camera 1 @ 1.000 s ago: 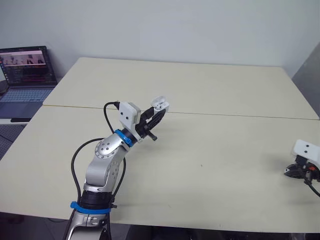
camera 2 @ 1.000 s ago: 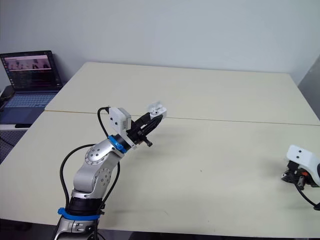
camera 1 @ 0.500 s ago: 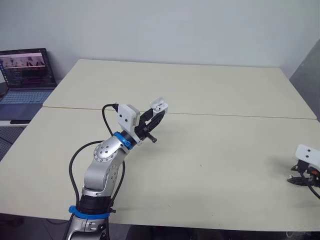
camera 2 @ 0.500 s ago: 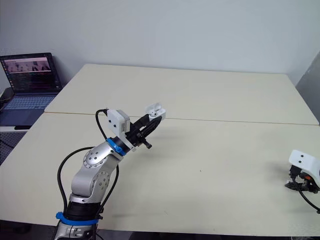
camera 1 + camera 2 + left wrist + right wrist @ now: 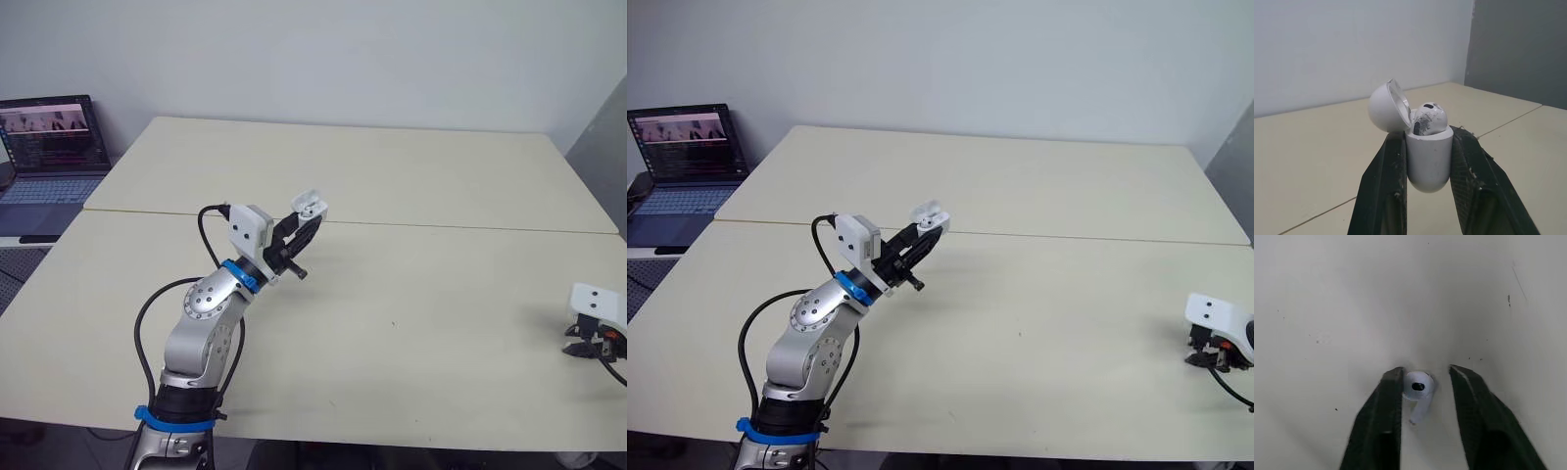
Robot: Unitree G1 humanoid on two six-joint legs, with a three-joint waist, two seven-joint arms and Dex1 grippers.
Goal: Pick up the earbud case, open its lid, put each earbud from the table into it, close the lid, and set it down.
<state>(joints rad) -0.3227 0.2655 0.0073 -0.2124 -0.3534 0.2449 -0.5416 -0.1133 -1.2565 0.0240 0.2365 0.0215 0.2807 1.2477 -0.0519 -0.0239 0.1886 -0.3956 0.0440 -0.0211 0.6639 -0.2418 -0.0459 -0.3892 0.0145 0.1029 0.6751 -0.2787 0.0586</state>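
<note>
Step in hand: second earbud pickup. Left gripper (image 5: 1427,139) clamps earbud case (image 5: 1428,164), lid (image 5: 1385,107) open, one earbud (image 5: 1429,117) seated. Well right of the case, right gripper (image 5: 1426,372) straddles the loose earbud (image 5: 1418,387) on the table (image 5: 441,294), fingers apart. Next, probably: pinch, lift, carry to case.

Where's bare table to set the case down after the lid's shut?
Near table is bare from the left gripper, holding the case, across to the right gripper. Beyond the seam it is bare throughout. Crowded only at the right edge, where the right gripper straddles an earbud.
</note>
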